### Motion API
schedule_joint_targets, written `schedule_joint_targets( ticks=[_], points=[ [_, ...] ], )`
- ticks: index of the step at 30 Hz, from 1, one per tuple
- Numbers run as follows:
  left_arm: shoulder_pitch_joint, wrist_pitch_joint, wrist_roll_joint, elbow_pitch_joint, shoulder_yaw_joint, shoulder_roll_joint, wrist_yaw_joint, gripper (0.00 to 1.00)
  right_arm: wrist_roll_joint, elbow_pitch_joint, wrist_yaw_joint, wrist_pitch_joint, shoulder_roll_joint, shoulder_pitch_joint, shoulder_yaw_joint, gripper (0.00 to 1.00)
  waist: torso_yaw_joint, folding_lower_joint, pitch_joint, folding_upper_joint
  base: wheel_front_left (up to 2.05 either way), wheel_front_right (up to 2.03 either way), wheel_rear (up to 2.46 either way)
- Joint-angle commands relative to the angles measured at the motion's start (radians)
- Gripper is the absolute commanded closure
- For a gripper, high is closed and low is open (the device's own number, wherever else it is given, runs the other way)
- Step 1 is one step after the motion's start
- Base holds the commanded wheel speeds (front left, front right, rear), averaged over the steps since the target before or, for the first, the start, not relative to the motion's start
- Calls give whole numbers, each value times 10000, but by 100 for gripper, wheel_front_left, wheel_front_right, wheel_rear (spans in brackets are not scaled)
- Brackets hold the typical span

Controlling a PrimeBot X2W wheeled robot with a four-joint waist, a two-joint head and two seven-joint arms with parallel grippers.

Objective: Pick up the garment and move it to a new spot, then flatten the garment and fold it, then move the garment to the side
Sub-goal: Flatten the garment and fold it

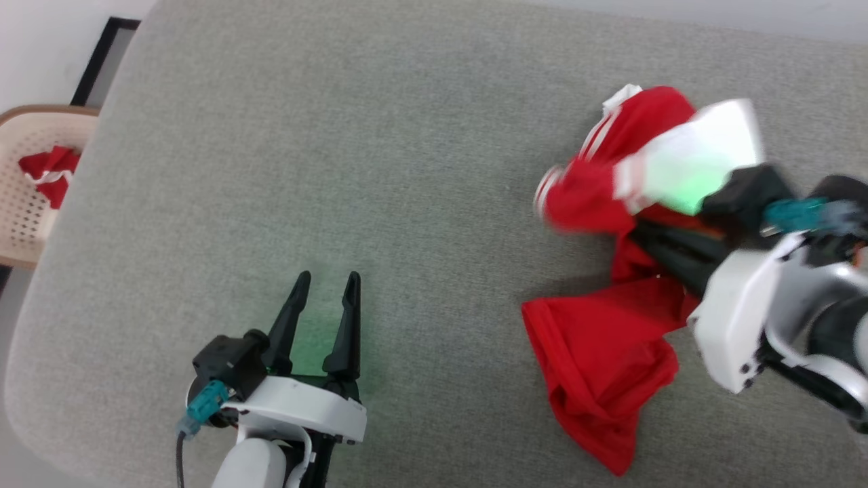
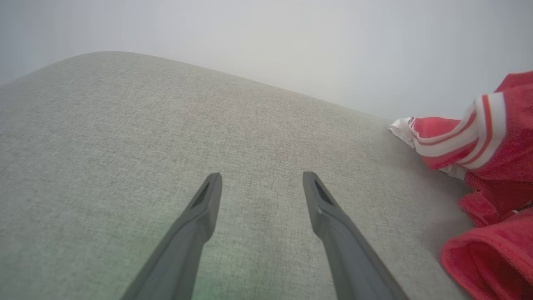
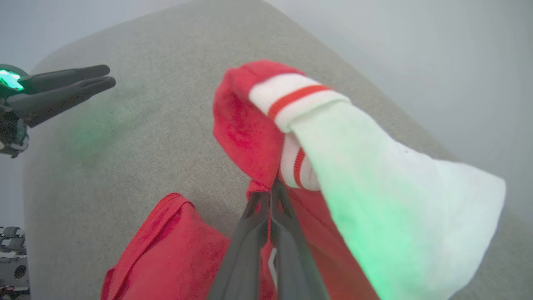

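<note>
While my right pincer (image 3: 270, 192) is clamped tight on the red garment (image 1: 597, 339) beside its white sleeve, cloth all bunched up toward the right side of the grey bench (image 1: 305, 135), left pincer (image 1: 327, 281) spread wide, empty, over the near-left corner

The left gripper (image 2: 261, 177), with its two long dark tapering fingers, rises from 6 o'clock with the tips spread wide apart, nothing between them, above a grey woven fabric surface (image 2: 125, 125). From 3 to 5 o'clock at the frame's edge lies the crumpled red jersey garment (image 2: 499, 166) with white, red-striped trim, apart from the fingers. A plain pale wall (image 2: 291, 37) spans 12 o'clock.
</note>
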Motion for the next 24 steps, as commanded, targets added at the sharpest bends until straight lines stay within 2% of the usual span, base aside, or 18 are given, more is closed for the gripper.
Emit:
schedule_joint_targets(
  ticks=[1, 7, 10, 11, 12, 13, 14, 19, 24],
  points=[
    [-11, 0, -12, 9, 8, -1, -58, 0, 56, 155, -15, 26, 36, -98, 159, 100, 115, 0, 42, 0, 0, 0, 0],
    [125, 0, -32, 27, 76, -1, -76, 0, -49, 1373, -15, -4, -68, 149, 416, 100, 238, 0, 62, 0, 0, 0, 0],
    [165, 0, 2, 13, 165, -2, -77, 0, -44, 1570, -15, -125, -96, 230, 583, 100, 148, 0, 63, 0, 0, 0, 0],
    [170, 0, 25, 10, 189, -1, -72, 0, 62, 1590, -13, -265, -14, 236, 535, 86, 83, 0, 54, 0, 0, 0, 0],
    [166, 0, 49, 6, 189, -2, -73, 0, 134, 1570, -13, -394, 3, 246, 483, 61, 25, 0, 42, 0, 0, 0, 0],
    [168, 0, 83, -5, 203, -2, -70, 0, 214, 1485, -15, -507, -29, 279, 485, 5, -43, 0, 20, 0, 0, 0, 0],
    [176, 0, 93, -22, 224, -2, -69, 0, 317, 1394, -15, -560, -89, 354, 451, 0, -115, 0, -4, 0, 0, 0, 0],
    [228, 0, 208, -87, 335, -2, -76, 0, 956, 396, -15, -392, -1016, 909, -43, 0, -488, 0, -73, 0, 0, 0, 0],
    [214, 0, 252, -182, 352, 1, -89, 0, 2170, -693, -13, 336, -1896, 1779, -1385, 0, -731, 0, 97, 0, 0, 0, 0]
  ],
)
